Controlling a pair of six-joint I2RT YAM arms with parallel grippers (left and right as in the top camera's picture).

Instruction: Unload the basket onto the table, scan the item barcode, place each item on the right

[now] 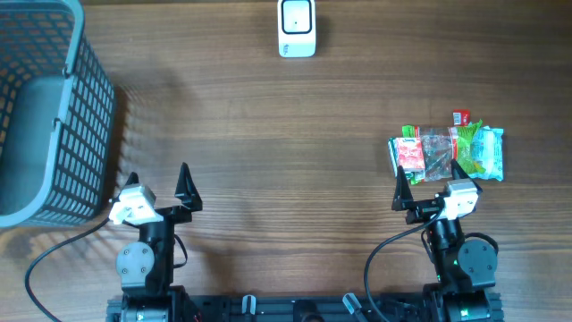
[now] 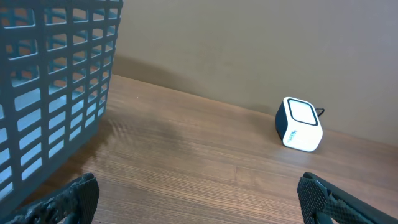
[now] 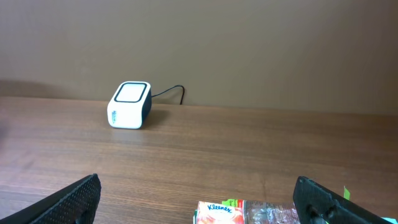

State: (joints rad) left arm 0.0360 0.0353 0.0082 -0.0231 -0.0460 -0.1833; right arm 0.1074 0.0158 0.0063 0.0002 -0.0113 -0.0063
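Just ahead of wide-open right tool (image 1: 427,170): packet bundle (image 1: 447,152).

The basket (image 1: 85,125) is running off the left edge overhead, so only part of it is showing. The packets (image 3: 239,213) are getting chopped by the bottom edge in the right wrist view, and overhead their print is looking too tiny to read. Same's going for the scanner (image 1: 297,27) label.

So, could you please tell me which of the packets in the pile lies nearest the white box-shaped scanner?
The red-and-white Kleenex tissue pack at the pile's left end; the clear packet and the green-and-blue packet lie farther from the white box-shaped scanner.
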